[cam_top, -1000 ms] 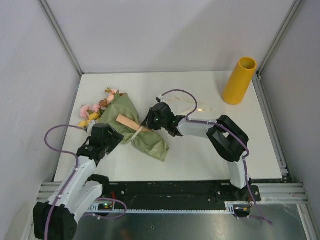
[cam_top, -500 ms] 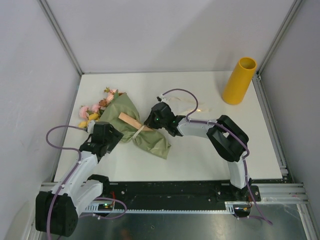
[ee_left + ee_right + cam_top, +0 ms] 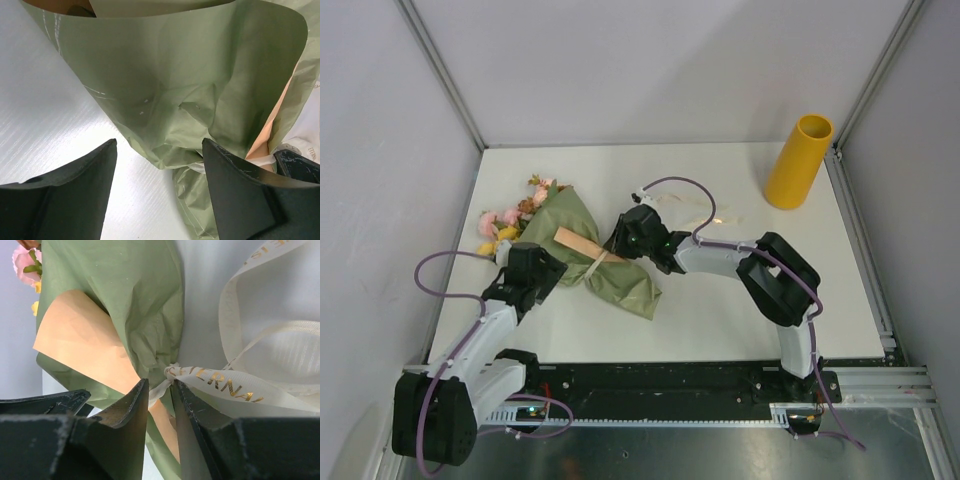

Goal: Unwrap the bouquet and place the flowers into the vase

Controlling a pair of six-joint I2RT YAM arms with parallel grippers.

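Observation:
The bouquet (image 3: 590, 250) lies on the table at the left in olive-green paper, with a peach flap (image 3: 575, 243) folded out. Pink and yellow flowers (image 3: 505, 220) stick out of its far-left end. My right gripper (image 3: 160, 382) is at the tied neck, its jaws a narrow gap apart. A strand of the cream ribbon (image 3: 225, 385) runs loosely between them from the knot. My left gripper (image 3: 159, 145) is open wide on the near side of the bouquet (image 3: 175, 75), nothing held. The yellow vase (image 3: 798, 162) stands upright at the far right.
Loose loops of ribbon (image 3: 695, 215) trail on the white table beyond the right gripper. Grey walls and metal rails close in the table on three sides. The arm bases stand along the near edge.
The bouquet's stem end has shifted slightly to the right. The right gripper has stayed at the neck, and the left gripper has shifted slightly beside the wrap.

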